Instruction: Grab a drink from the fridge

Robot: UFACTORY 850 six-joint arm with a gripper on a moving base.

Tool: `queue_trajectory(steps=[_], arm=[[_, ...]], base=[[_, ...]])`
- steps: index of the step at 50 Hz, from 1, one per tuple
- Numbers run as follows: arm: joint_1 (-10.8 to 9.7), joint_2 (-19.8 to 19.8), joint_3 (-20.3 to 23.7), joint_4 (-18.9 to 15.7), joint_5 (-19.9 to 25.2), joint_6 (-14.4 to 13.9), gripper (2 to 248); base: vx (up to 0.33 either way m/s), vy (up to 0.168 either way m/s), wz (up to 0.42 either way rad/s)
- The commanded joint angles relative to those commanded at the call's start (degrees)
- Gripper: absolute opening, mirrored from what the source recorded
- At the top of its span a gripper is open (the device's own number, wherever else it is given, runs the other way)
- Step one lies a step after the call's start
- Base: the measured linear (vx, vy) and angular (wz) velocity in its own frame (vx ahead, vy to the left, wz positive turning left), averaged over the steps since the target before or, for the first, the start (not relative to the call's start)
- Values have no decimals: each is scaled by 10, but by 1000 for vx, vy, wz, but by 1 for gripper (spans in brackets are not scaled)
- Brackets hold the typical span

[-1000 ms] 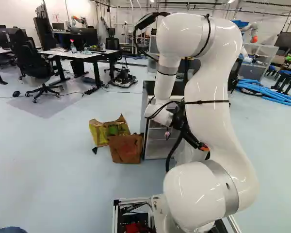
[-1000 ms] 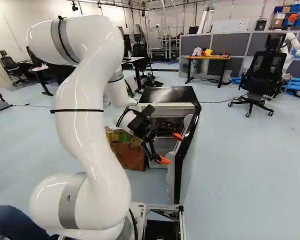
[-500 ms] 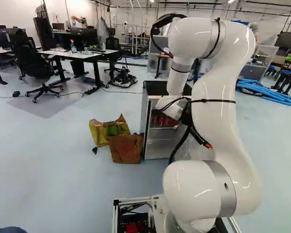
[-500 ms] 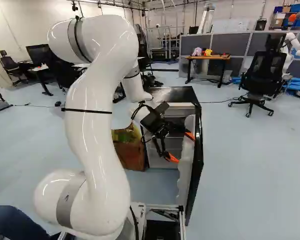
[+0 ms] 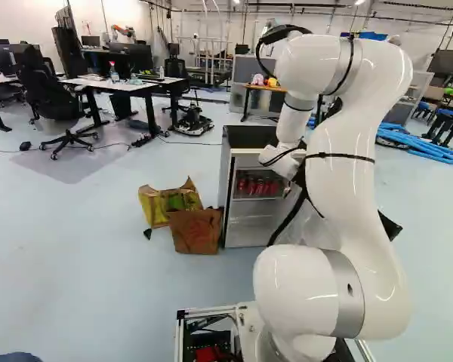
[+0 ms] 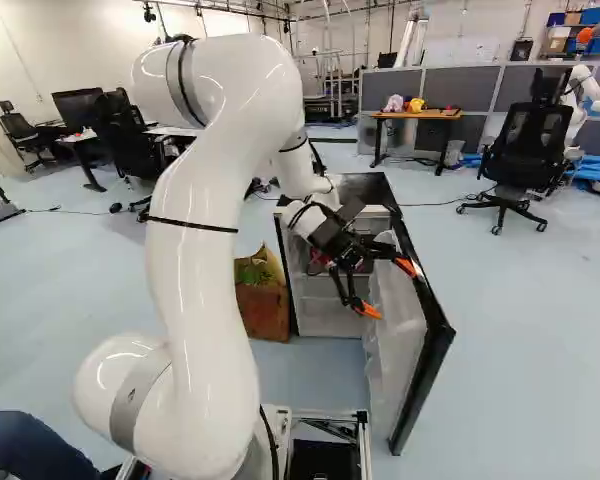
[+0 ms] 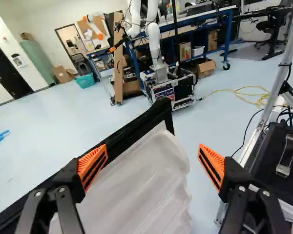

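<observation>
Pincer (image 6: 389, 289) has moved rightward, fridge door (image 6: 398, 345) swinging wider

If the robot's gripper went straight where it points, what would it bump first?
Probably the fridge door: its pale inner side is ahead of the open gripper. How close it is, I can't tell.

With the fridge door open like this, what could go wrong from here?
The open gripper has one finger by the dark edge of the fridge door, gripping nothing; it could slip off or snag there, and the door might swing back.

The door's lower corner stands close to the base frame, so driving forward could bump it.

The red drinks stand close together in the fridge; a reach for one may knock its neighbours.
</observation>
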Motion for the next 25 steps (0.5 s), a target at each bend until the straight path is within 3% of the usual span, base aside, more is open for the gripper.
queue_trajectory(steps=[13, 25], arm=[[-30, -11, -30, -22, 0, 0, 247], [-33, -12, -33, -42, -1, 0, 247]], base=[[0, 0, 0], [0, 0, 0]])
